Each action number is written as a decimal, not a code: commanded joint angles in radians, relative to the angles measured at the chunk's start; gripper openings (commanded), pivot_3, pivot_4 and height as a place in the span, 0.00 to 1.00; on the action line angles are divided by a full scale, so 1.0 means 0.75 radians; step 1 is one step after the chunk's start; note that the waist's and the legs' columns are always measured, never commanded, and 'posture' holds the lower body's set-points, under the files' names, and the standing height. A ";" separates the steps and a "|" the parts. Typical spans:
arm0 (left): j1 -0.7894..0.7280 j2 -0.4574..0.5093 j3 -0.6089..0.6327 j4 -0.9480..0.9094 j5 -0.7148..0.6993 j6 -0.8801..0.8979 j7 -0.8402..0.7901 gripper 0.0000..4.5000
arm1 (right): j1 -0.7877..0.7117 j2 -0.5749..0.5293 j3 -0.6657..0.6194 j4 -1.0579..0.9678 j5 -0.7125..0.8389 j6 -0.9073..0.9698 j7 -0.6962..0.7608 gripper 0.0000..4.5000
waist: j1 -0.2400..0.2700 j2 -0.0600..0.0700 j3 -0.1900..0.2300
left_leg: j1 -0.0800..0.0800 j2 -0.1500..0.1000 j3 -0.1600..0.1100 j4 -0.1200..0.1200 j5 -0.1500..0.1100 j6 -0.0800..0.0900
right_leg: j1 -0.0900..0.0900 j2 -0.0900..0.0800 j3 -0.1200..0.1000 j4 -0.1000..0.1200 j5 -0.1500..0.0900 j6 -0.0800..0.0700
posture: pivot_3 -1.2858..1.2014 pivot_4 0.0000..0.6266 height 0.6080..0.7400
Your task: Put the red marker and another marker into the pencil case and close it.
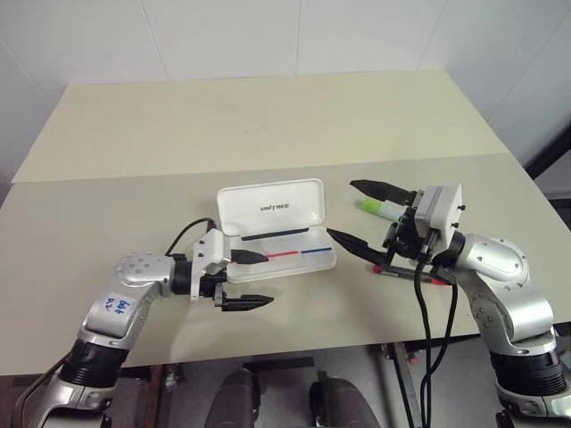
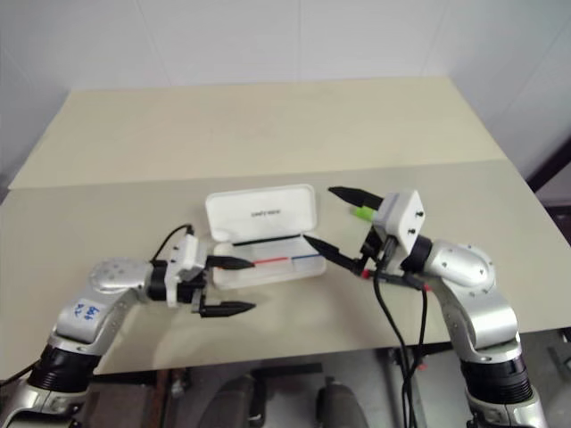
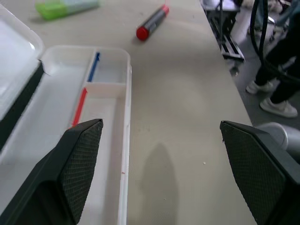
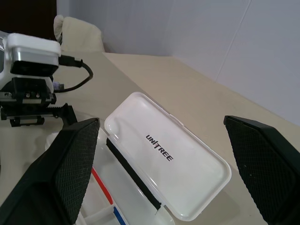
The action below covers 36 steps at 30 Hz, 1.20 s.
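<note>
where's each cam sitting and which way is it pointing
Left and right eye views: on the head, looking forward and down over the table; both arms show, with the open case between the left gripper and right gripper.
Left wrist view: on the left wrist, looking along its open fingers over the case tray toward the red marker and green marker.
Right wrist view: on the right wrist, facing the case lid and the left gripper.
Shared: all views show the case.
</note>
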 commanded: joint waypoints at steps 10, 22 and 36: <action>0.179 0.055 0.331 -0.192 -0.282 -0.028 -0.011 0.93 | 0.187 -0.142 -0.136 0.017 0.087 0.086 0.107 1.00 | 0.001 0.000 0.000 | 0.000 0.000 0.000 0.000 -0.001 0.001 | 0.001 -0.001 0.000 0.000 0.000 0.000 | 0.52 0.24 1.00; 0.254 0.149 0.387 -0.187 -0.308 -0.051 -0.070 0.93 | 0.380 -0.347 -0.224 0.382 -0.008 -0.090 0.418 1.00 | 0.000 0.000 0.000 | 0.001 0.000 0.001 0.000 -0.002 0.003 | 0.002 0.000 0.000 -0.004 0.001 -0.001 | 0.52 0.24 1.00; 0.197 0.212 0.425 -0.076 -0.296 -0.113 -0.125 0.94 | 0.258 -0.367 -0.129 0.794 -0.140 -0.303 0.645 0.91 | 0.000 0.000 0.000 | 0.001 0.000 0.002 0.000 -0.002 0.002 | 0.001 0.000 0.000 -0.004 0.001 -0.001 | 0.52 0.24 1.00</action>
